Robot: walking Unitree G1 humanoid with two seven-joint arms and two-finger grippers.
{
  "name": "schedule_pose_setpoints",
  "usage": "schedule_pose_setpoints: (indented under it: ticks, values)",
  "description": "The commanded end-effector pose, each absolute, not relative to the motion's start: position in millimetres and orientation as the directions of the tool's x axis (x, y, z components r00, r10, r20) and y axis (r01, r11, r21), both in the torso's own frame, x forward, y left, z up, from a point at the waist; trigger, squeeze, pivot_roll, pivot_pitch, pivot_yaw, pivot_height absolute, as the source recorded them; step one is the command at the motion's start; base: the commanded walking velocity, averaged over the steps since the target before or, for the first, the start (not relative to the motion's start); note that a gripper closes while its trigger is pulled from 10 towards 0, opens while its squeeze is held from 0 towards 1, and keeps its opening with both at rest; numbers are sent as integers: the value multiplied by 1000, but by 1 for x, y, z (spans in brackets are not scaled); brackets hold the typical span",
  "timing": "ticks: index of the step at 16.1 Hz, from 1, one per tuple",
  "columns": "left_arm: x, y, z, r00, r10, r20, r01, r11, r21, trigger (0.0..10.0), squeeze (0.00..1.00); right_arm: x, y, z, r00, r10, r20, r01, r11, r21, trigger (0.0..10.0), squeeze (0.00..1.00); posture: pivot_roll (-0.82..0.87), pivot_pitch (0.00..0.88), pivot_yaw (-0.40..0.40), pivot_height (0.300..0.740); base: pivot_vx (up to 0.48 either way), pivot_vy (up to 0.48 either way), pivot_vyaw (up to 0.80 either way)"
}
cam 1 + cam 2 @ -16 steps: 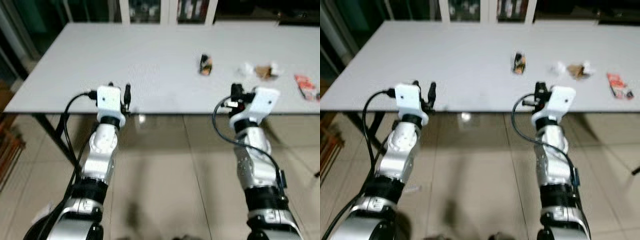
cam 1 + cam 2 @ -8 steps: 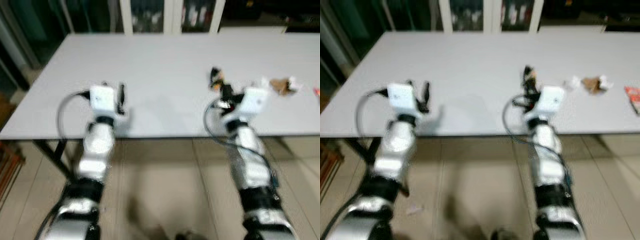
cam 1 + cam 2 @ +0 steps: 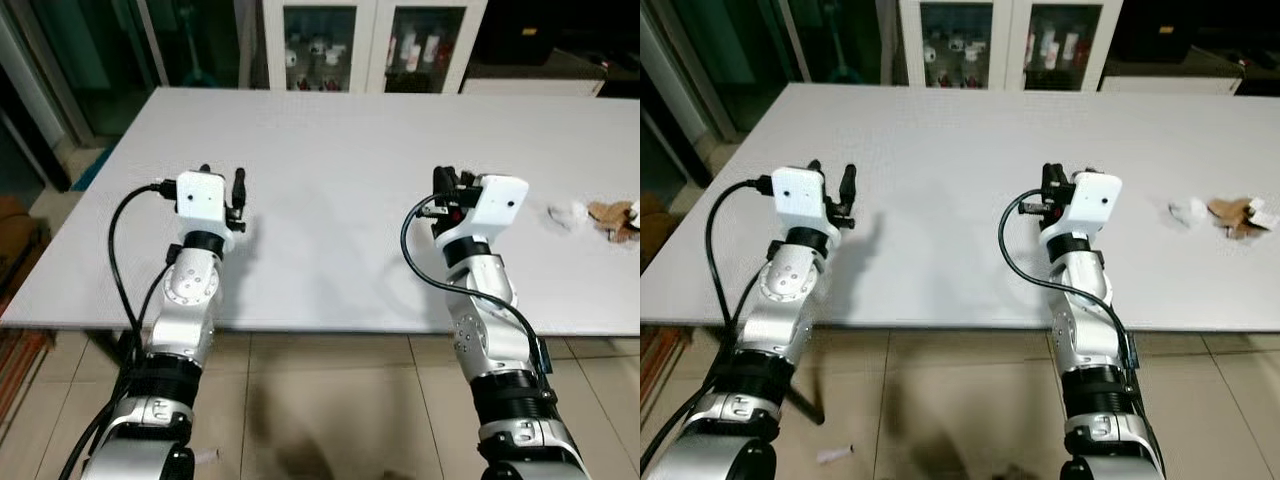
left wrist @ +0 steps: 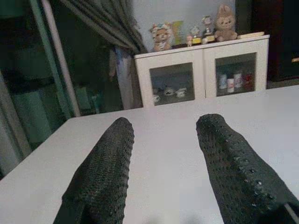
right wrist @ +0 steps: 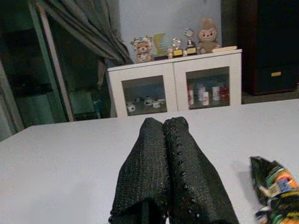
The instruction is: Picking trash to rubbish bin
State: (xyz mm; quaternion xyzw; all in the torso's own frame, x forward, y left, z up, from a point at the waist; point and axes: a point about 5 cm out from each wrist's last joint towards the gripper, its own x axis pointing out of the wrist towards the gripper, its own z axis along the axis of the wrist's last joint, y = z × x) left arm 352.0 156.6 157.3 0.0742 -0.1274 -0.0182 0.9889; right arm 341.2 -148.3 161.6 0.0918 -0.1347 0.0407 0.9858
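A long white table (image 3: 330, 150) carries the trash. A crumpled white scrap (image 3: 567, 212) and a brown paper scrap (image 3: 608, 214) lie at its right side. A dark snack wrapper (image 5: 274, 195) with orange and green print lies on the table just beside my right gripper (image 5: 163, 122), which is shut with nothing in it. In the left eye view that right gripper (image 3: 447, 183) hovers over the table right of the middle. My left gripper (image 3: 222, 180) hangs over the table's left part, its fingers (image 4: 105, 172) open and holding nothing.
A white cabinet (image 3: 360, 45) with glass doors stands behind the table, with toys on top. Dark curtains and glass line the left side. The table's front edge (image 3: 940, 325) runs under my forearms. A small white scrap (image 3: 835, 453) lies on the tiled floor.
The whole picture has shifted: I have come closer to the table. Both grippers now reach over its front edge, and the snack wrapper sits beside my right gripper.
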Motion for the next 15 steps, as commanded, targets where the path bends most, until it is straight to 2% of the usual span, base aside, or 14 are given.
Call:
schedule_pose_setpoints:
  ticks: [1,11,13,15]
  values:
    - [353,148,159,965,-82,250,44,987,155,10000,0,342,-157,165,959,35,280,-85,982,167,10000,0,-43,33,4,740,480,0,0]
    - [353,146,158,966,-86,245,50,987,151,10000,0,342,-157,165,960,39,278,-88,982,165,10000,0,-44,51,0,740,480,0,0]
    - [353,147,158,969,-78,233,47,989,137,10000,0,342,-156,165,960,40,278,-89,982,165,10000,0,-44,56,0,740,311,0,0]
    - [354,149,155,975,-81,208,56,991,125,10000,0,342,-156,165,960,42,275,-90,982,164,10000,0,-44,58,-1,740,0,0,0]
